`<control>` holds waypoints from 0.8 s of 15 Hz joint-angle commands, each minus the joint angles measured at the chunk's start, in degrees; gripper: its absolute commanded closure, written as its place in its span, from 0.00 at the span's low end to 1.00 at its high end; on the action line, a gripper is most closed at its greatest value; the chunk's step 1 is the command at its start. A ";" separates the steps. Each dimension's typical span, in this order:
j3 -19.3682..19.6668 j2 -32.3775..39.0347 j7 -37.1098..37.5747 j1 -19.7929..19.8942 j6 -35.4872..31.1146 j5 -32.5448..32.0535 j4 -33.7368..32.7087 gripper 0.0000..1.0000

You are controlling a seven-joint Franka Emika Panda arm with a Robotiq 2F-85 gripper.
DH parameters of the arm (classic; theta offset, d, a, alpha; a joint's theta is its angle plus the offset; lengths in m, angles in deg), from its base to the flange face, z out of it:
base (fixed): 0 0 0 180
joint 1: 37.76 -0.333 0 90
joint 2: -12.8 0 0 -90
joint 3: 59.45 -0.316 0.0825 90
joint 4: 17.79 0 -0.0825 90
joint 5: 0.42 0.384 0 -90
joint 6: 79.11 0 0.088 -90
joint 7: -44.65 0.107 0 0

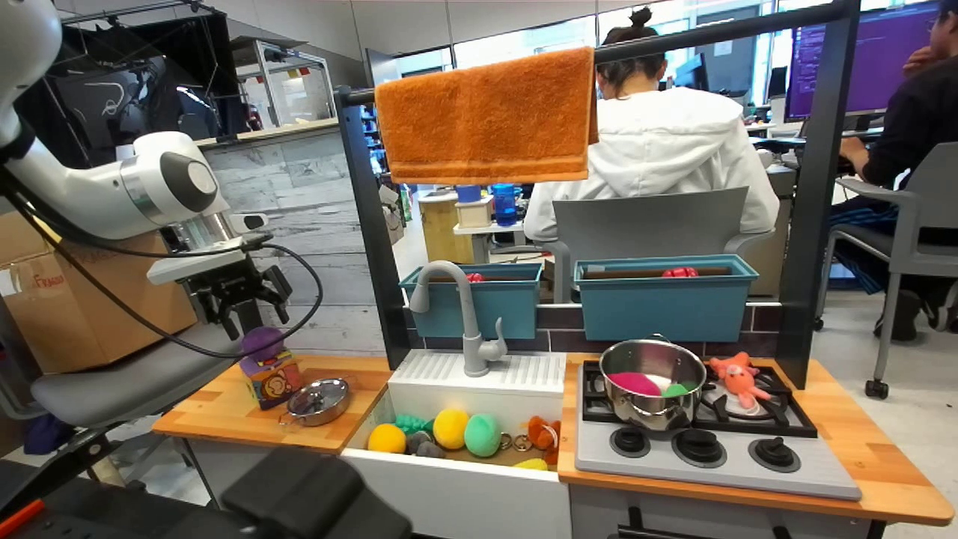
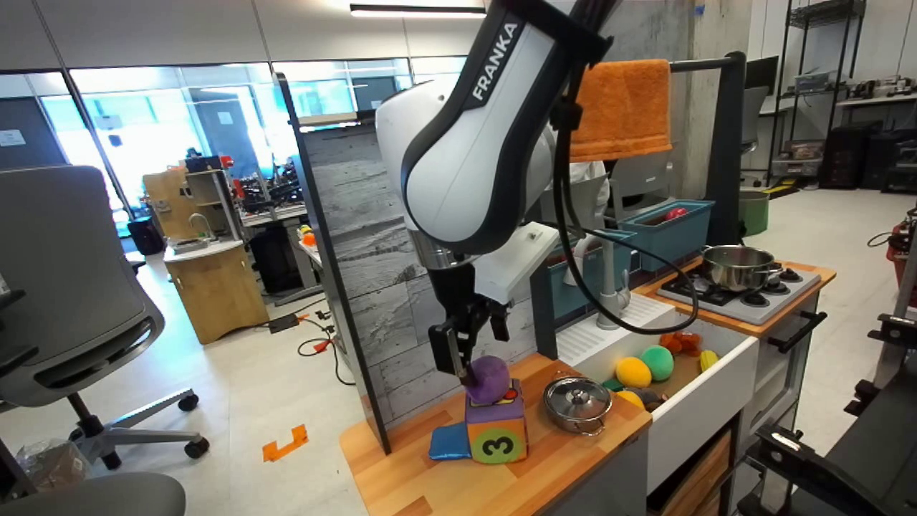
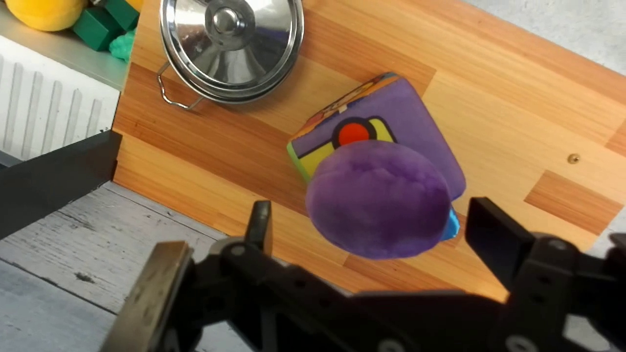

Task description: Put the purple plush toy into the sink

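The purple plush toy [image 1: 262, 340] is roundish and rests on top of a colourful soft cube [image 1: 272, 382] on the left wooden counter. It shows in an exterior view [image 2: 488, 380] and the wrist view [image 3: 379, 200]. My gripper [image 1: 257, 318] is open and empty, pointing down just above the toy. In the wrist view the open fingers [image 3: 370, 210] stand apart, one to each side of the toy, with gaps visible on both sides. The white sink [image 1: 456, 490] lies to the right of that counter, also in an exterior view [image 2: 706, 401], with several toys in it.
A lidded steel pot [image 1: 320, 400] stands beside the cube, near the sink. The grey faucet [image 1: 470, 322] rises behind the basin. A grey-white panel [image 2: 372, 315] and a dark post [image 1: 370, 224] stand close to the arm. A steel pot [image 1: 653, 389] sits on the stove.
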 commanded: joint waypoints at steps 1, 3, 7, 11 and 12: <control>-0.93 2.59 -2.17 0.79 3.09 1.37 -4.13 0.00; -0.85 3.37 -2.03 0.71 3.91 1.35 -5.09 0.00; -0.82 4.82 -1.97 0.63 5.28 1.36 -7.03 0.00; -1.06 5.73 -2.28 0.66 6.43 1.49 -8.69 0.35; -1.08 5.90 -2.32 0.63 6.69 1.47 -9.07 0.42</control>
